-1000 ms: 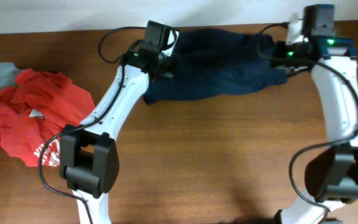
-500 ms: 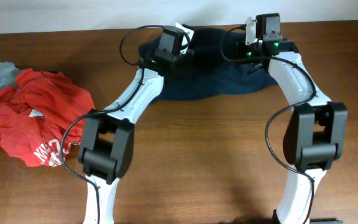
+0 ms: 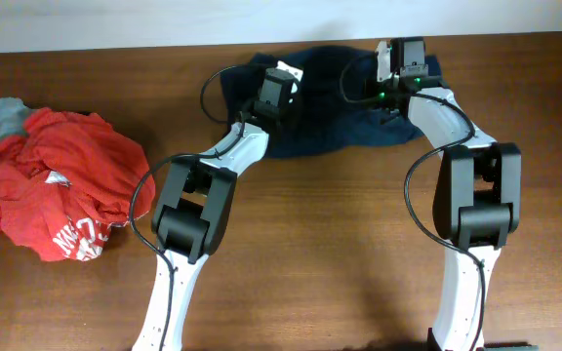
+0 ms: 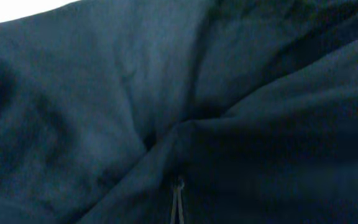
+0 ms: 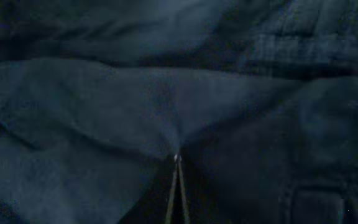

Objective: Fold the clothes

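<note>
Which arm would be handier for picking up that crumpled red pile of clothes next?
Left, probably. The crumpled red pile of clothes lies at the left end of the wooden table, on that arm's side. But left pincer and right pincer both pinch the dark blue garment, so it must let go first.

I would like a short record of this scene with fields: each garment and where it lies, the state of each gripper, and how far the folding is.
table: brown wood
navy garment: bunched at the far edge, centre, between both arms
red garment: crumpled heap on the left side
grey garment: shows at the far edge of the red heap
left gripper: shut, pinching a fold of the navy garment
right gripper: shut, pinching a fold of the navy garment
folding: not yet done; no garment lies flat and folded
</note>
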You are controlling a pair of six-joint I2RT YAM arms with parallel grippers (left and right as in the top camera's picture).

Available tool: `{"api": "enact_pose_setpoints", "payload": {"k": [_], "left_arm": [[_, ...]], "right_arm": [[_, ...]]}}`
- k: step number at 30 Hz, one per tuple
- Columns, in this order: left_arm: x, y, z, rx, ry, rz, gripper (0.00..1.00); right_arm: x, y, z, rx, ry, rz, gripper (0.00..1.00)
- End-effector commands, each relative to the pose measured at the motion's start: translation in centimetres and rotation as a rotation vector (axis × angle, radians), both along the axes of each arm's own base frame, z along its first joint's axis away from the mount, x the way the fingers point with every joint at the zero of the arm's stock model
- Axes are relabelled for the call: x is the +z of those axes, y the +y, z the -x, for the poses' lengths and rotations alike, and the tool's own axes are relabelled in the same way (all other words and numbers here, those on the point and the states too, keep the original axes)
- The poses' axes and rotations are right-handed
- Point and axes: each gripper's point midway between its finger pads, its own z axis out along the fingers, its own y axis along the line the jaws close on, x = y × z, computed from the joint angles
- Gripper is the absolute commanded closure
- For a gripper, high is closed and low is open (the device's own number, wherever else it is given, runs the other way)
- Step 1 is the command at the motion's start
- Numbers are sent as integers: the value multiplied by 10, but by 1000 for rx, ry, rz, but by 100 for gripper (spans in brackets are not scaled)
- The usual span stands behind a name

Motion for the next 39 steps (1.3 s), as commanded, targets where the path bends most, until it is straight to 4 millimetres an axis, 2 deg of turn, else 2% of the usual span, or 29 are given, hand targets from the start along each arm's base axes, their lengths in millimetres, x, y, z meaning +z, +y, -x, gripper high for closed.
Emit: {"api": "enact_pose_setpoints", "payload": {"k": [1,3,4,6,7,8,12,15,17,20,24,27,31,32,34,36,38,39], "left_arm": [[-16,13,8,26,61,-59,97],[-8,20,14,39,109,-71,61],[3,23,17,45,122,-71,40],[31,27,20,51,129,-73,18],[45,29,22,53,127,-73,13],[69,33,24,58,120,-70,3],[151,54,43,77,81,-51,1],[189,68,60,89,72,-47,1],[203,78,69,99,79,-50,1],[208,90,80,112,111,-63,1],[190,98,100,111,216,-106,1],[173,101,123,90,328,-132,1],[163,104,132,86,375,-147,1],[158,101,135,74,390,-137,1],[150,96,137,53,404,-116,1],[134,91,138,34,416,-95,1],[120,89,134,33,402,-90,2],[116,88,132,33,393,-86,2]], "right_arm": [[-21,-3,11,-3,66,23,96],[-22,-3,12,-2,72,24,95],[-22,-3,12,-2,72,23,95],[-24,-2,15,2,86,19,95],[-25,-1,17,3,97,19,95],[-28,0,22,5,119,19,95],[-39,5,46,23,227,-6,93],[-47,12,76,44,354,-48,93],[-50,17,96,56,438,-80,94],[-52,22,120,63,539,-101,96],[-48,28,146,72,641,-123,96],[-15,41,155,96,641,-202,96],[29,41,155,80,573,-213,96],[49,40,155,84,530,-213,96],[69,34,155,47,489,-201,96],[95,21,159,-9,449,-191,95],[112,3,174,-72,465,-197,87],[113,-2,178,-85,479,-200,84]]}}
